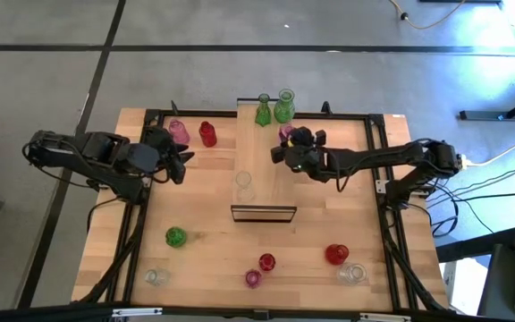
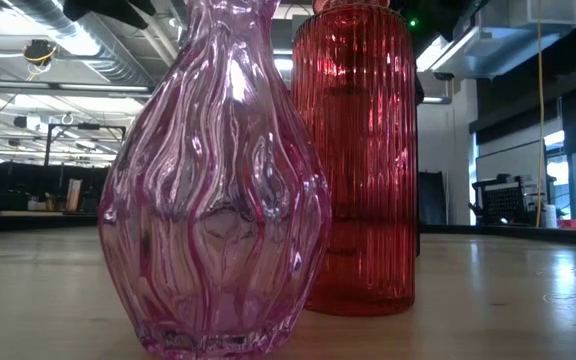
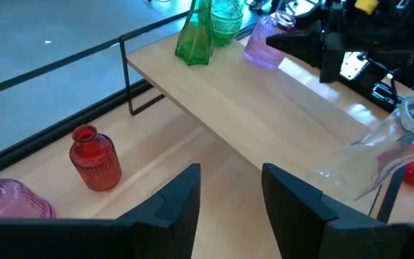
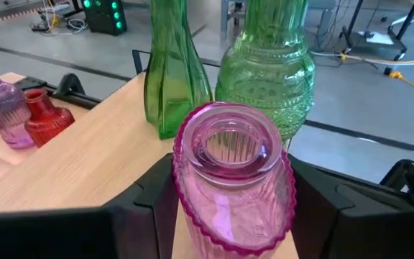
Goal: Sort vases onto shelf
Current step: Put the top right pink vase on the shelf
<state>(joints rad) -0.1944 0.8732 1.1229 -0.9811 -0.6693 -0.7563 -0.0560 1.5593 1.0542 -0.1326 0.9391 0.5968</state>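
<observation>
Pink glass vase [image 4: 234, 180] sits clamped between the fingers of the right pincer [image 1: 295, 143], over the far part of the shelf [image 1: 264, 170], just beside the two green vases. In the right wrist view its ribbed mouth faces the camera, with a dark finger on each side of the body.

Shelf: a long light-wood box lying down the middle of the bench [image 1: 204, 250], reaching from the far edge toward the centre, dark-framed end [image 1: 264, 213] nearest the near edge.
- On the shelf, far end: slim green vase [image 1: 263, 111] and rounder green vase [image 1: 283, 106], side by side, both upright.
- On the shelf, near the dark-framed end: a clear vase [image 1: 243, 187].

Left pincer [image 1: 181, 161]: over the bench on the left side of the shelf, fingers [image 3: 182, 198] apart, nothing between them.

On the bench, near the far left corner: a pale pink vase [image 1: 178, 131] and a red ribbed vase [image 1: 207, 134], close together, both upright, off the shelf.

On the bench, toward the near edge:
- green vase [image 1: 175, 237], left side
- clear vase [image 1: 156, 276], near left corner
- small red vase [image 1: 266, 262] and small pink vase [image 1: 253, 278], middle, close together
- red vase [image 1: 335, 254] and clear vase [image 1: 353, 273], right side

Low view is filled by a pink vase and a red ribbed vase standing upright on the bench top.
</observation>
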